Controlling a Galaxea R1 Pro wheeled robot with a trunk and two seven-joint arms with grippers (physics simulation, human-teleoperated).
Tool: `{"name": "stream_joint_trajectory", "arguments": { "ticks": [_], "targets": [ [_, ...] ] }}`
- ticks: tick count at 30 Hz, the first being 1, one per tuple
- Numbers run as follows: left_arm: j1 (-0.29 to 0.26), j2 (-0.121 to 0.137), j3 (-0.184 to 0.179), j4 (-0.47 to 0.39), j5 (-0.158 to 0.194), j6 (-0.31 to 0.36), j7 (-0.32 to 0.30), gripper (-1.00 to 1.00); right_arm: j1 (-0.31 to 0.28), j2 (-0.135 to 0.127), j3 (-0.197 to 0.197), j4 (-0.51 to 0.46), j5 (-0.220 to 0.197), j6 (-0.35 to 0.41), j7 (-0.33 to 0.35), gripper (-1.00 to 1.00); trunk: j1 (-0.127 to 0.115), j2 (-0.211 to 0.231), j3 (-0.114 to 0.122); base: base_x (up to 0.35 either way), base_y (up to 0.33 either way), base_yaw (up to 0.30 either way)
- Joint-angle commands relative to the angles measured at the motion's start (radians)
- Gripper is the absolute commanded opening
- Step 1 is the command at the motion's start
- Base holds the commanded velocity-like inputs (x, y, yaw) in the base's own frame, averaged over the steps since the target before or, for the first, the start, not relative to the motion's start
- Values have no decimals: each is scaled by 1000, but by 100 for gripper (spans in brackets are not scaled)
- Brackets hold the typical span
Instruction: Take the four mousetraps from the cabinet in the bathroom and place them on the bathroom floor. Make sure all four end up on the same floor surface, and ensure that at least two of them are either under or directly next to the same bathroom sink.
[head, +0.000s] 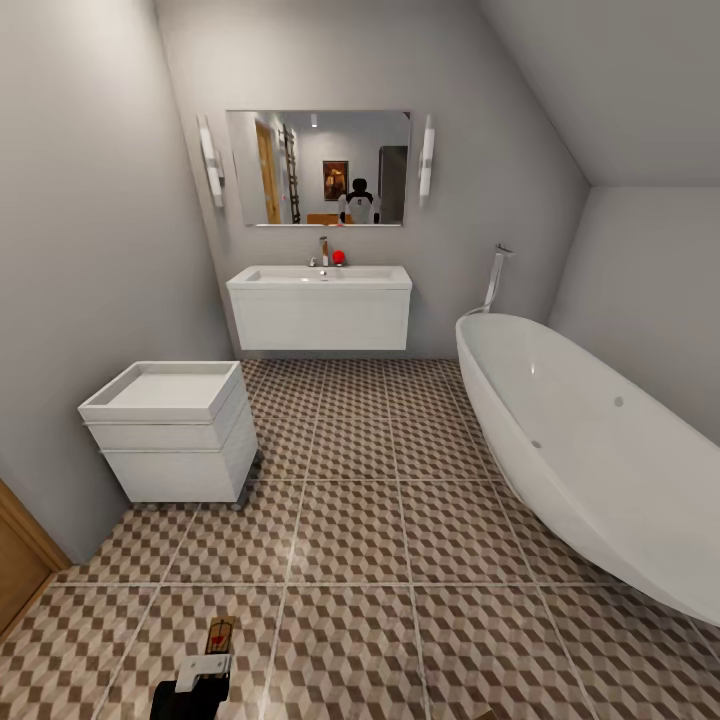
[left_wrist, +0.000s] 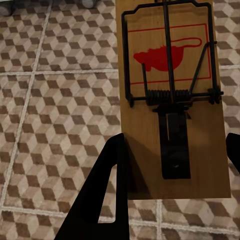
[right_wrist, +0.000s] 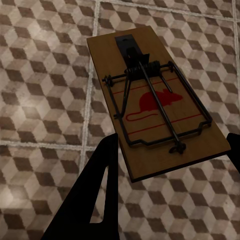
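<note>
A brown mousetrap (left_wrist: 172, 95) with a red mouse print and dark wire sits between the two dark fingers (left_wrist: 107, 195) of my left gripper (left_wrist: 176, 140), which is shut on it above the cube-patterned floor (left_wrist: 55, 110). In the head view this mousetrap (head: 220, 632) sticks out ahead of the left gripper (head: 205, 668) at the bottom edge. My right gripper (right_wrist: 172, 140) is shut on a second mousetrap (right_wrist: 155, 100), held tilted over the floor (right_wrist: 45, 75). The white wall-hung sink (head: 320, 300) with its tap and red ball (head: 338, 257) stands at the far wall.
A small white drawer unit (head: 175, 430) stands at the left wall. A white oval bathtub (head: 590, 450) runs along the right. A mirror (head: 318, 167) hangs over the sink. An orange-brown wooden panel (head: 18, 560) shows at the lower left. Tiled floor (head: 360, 500) stretches towards the sink.
</note>
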Motion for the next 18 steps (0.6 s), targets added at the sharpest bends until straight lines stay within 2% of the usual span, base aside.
{"name": "stream_joint_trajectory", "arguments": {
  "ticks": [1, 18],
  "targets": [
    [-1, 0, -5, 1, -6, -3, 8, -100, -1, 0, 8, 1, 3, -1, -9, -100, 0, 0, -1, 0, 0, 0],
    [-1, 0, -5, 2, -6, -3, 8, -100, -1, 0, 8, 1, 3, -1, -9, -100, 0, 0, -1, 0, 0, 0]
  ]
}}
